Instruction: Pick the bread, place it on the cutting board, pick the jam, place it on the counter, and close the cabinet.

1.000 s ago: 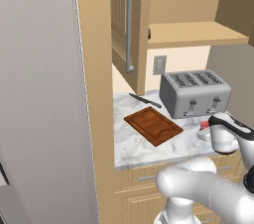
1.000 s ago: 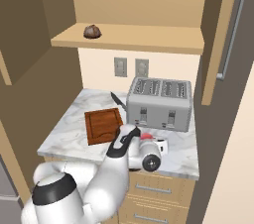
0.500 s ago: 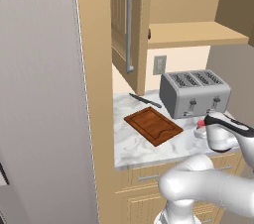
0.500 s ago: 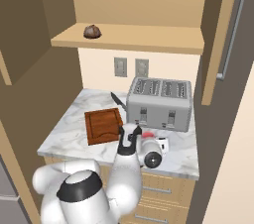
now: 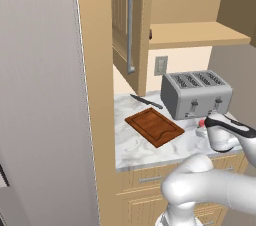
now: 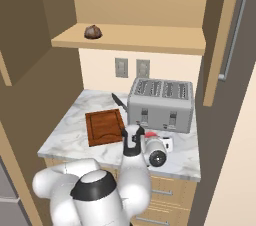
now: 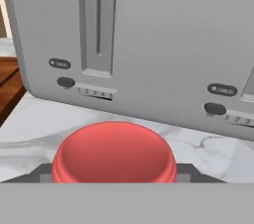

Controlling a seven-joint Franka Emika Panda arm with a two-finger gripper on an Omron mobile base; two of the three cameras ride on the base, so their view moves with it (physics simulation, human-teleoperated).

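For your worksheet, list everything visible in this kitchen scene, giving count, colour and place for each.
bread: one, brown, on the open cabinet shelf
cutting board: one, reddish-brown, on the marbled counter
knife: one, dark, behind the board
toaster: one, grey, on the counter by the wall
outlets: two, grey, on the wall above the counter
jam: one, red, on the counter in front of the toaster
gripper: one, dark fingers on either side of the jam

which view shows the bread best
The right base view: the bread sits in plain sight on the open cabinet shelf. In the left base view just a dark sliver of it peeks past the door edge.
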